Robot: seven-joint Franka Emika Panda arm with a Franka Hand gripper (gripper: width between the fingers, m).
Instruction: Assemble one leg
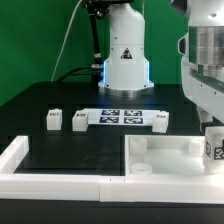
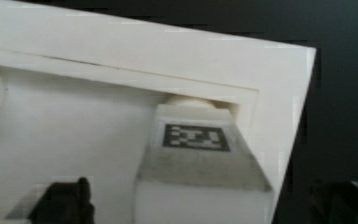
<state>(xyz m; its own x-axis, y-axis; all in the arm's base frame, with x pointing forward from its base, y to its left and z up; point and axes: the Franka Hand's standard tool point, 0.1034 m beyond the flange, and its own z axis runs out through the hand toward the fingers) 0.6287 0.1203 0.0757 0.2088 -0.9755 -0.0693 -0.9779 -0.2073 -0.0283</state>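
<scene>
White plastic leg [image 2: 201, 150] stands between the open gripper [image 1: 212, 150] fingers at a corner of the tray-like panel [image 1: 160, 150] — marker facing the wrist view — presumably lined up for its socket.

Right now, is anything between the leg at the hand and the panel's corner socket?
Nothing visible is in the way. In the wrist view the leg already has its tip at the corner socket of the panel, with the hand straddling it. The socket's inside is hidden.
</scene>
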